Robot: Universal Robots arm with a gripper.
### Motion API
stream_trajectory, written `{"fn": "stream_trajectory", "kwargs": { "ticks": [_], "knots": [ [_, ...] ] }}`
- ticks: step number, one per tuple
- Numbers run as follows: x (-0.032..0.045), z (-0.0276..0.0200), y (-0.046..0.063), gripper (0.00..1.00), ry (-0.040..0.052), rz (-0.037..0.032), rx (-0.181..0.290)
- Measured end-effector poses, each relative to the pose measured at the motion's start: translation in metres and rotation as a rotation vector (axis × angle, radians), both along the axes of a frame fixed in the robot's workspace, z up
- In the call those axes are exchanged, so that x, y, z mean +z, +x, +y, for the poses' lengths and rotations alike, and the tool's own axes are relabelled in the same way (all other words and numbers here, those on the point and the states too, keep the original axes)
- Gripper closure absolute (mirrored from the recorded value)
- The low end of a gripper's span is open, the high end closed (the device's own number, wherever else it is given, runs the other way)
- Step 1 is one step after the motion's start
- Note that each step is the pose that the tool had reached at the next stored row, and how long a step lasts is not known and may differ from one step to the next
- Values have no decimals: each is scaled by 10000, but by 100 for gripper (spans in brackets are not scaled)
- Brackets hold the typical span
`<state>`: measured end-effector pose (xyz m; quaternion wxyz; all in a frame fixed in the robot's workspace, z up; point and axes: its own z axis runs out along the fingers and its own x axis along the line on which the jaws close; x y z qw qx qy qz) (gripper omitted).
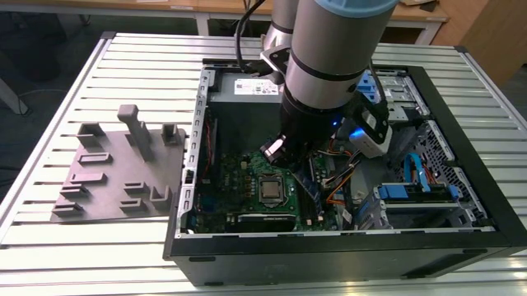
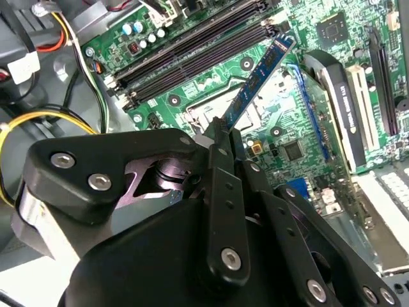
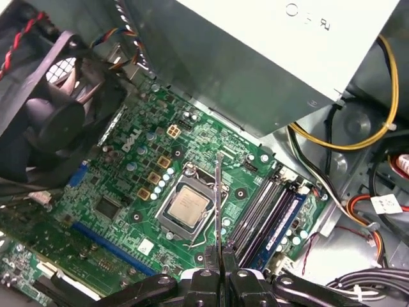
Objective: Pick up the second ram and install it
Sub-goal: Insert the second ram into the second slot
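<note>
We see the two black fingers of the gripper pinching one end of the second ram. The slim blue-green stick juts out from the tips, over the motherboard, seated in no slot. In the first wrist view it appears edge-on, a thin line along the side of the CPU that faces the slots. A blue stick sits in the slot farthest from the CPU. A black fan stands on the CPU's opposite side; the grey power supply rises past the CPU, away from the gripper. In the exterior view the arm reaches down into the open case, above the CPU.
</note>
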<state>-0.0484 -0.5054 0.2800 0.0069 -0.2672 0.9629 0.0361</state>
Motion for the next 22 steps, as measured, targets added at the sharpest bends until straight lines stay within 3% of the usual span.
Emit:
{"fn": "stream_trajectory", "kwargs": {
  "ticks": [22],
  "knots": [
    [-2,0,0,86,1,0,-1770]
  ]
}}
